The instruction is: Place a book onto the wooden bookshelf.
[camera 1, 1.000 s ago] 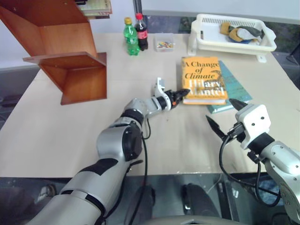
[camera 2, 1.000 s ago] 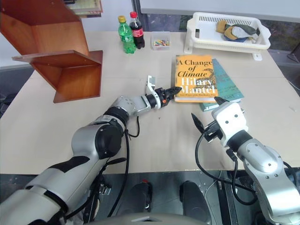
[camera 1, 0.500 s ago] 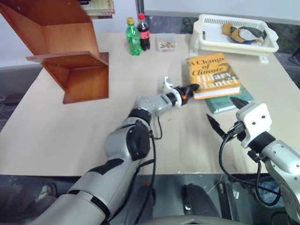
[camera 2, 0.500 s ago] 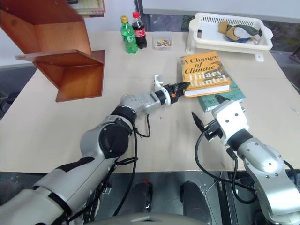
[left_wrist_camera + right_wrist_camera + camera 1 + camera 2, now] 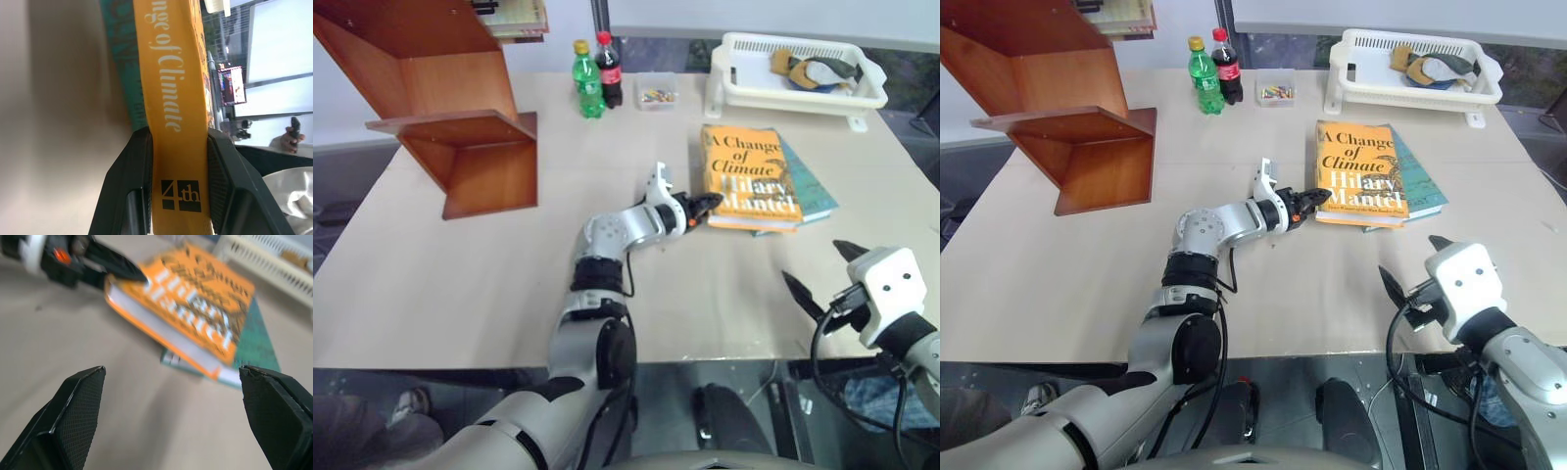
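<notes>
The book (image 5: pixel 1359 168) is clamped at its spine corner by the left gripper (image 5: pixel 1310 200), right of the desk's (image 5: pixel 1087 264) middle. The right gripper (image 5: pixel 1415 277) is held wide open at the near edge.

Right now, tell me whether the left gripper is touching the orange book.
Touching. In the left wrist view, the left gripper's two black fingers press against both faces of the orange book at its spine.

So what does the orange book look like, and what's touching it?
The book is a thick orange-yellow hardcover with "A Change of Climate, Hilary Mantel" on its cover and an orange spine. Its pale page edges show from the right wrist view. It lies cover up on the table, resting on top of a thinner teal book. The left claw is shut on its near left corner at the spine, one black finger above and one below.
</notes>
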Action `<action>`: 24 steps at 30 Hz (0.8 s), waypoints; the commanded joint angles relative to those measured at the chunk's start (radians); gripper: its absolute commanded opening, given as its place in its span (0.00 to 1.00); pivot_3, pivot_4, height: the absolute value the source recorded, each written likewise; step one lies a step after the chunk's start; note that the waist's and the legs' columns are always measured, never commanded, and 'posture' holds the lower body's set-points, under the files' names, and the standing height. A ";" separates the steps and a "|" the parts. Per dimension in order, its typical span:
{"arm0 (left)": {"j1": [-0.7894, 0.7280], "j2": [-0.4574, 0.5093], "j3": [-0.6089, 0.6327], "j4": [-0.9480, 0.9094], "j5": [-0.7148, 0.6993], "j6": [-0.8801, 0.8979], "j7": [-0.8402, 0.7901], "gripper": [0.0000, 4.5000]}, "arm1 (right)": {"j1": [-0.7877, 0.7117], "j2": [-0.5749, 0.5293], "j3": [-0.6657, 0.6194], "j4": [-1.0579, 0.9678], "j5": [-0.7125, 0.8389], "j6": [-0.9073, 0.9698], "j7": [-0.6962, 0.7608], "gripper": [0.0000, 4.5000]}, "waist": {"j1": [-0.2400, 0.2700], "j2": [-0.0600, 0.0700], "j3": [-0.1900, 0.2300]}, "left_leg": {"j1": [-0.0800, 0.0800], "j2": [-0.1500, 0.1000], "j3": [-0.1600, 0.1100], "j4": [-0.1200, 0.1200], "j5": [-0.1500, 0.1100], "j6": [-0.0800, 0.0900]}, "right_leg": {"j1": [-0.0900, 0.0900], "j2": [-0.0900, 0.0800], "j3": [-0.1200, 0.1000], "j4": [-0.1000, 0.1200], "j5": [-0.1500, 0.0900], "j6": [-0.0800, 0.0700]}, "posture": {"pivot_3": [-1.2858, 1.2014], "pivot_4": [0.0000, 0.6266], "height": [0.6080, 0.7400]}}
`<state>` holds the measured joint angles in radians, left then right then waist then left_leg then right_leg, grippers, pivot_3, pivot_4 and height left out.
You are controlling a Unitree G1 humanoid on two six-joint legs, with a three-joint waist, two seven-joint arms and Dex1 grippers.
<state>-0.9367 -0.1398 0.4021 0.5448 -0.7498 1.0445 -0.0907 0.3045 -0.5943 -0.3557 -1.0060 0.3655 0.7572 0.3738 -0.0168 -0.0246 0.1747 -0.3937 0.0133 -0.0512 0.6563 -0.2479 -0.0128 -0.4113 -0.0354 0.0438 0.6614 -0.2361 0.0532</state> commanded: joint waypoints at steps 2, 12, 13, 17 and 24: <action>0.061 -0.129 -0.015 -0.002 -0.047 0.042 0.040 0.28 | 0.023 -0.027 -0.069 -0.041 0.063 -0.035 -0.014 1.00 | 0.003 0.000 0.000 | 0.000 0.000 0.000 0.000 0.000 0.000 | 0.000 0.000 0.000 0.000 0.000 0.000 | 0.52 0.24 1.00; 0.020 0.041 0.029 -0.024 -0.140 0.173 0.027 0.98 | -0.058 -0.050 0.012 -0.041 0.097 -0.044 -0.071 1.00 | 0.000 0.000 0.000 | -0.001 0.000 0.000 0.001 0.000 0.000 | 0.000 0.000 0.000 -0.001 0.000 0.000 | 0.52 0.24 1.00; 0.005 0.079 0.027 -0.012 -0.134 0.177 0.004 0.98 | -0.083 -0.047 0.042 -0.041 0.100 -0.042 -0.085 1.00 | -0.001 0.000 0.000 | -0.001 0.000 0.000 0.001 0.000 0.000 | 0.000 0.000 0.000 0.000 0.000 0.000 | 0.52 0.24 1.00; -0.072 0.207 0.011 0.107 -0.081 0.152 -0.089 0.98 | -0.180 -0.028 0.164 -0.040 0.068 -0.010 -0.133 1.00 | -0.008 0.000 0.000 | -0.001 0.000 -0.001 0.001 0.000 0.000 | -0.001 0.002 -0.001 0.001 0.000 0.000 | 0.52 0.24 1.00; -0.284 0.317 0.064 0.544 -0.021 0.029 -0.290 0.98 | -0.317 0.011 0.296 0.012 -0.003 0.009 -0.174 1.00 | 0.008 0.000 0.000 | -0.004 -0.002 -0.004 0.002 0.000 0.000 | 0.000 0.000 -0.003 -0.002 0.000 0.000 | 0.52 0.24 1.00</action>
<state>-1.1821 0.1824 0.4617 1.0152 -0.7835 1.1171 -0.3166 0.0017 -0.5858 -0.0646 -0.9900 0.3828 0.7670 0.2131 -0.0084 -0.0249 0.1748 -0.3986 0.0110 -0.0561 0.6580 -0.2478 -0.0127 -0.4116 -0.0364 0.0394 0.6586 -0.2363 0.0530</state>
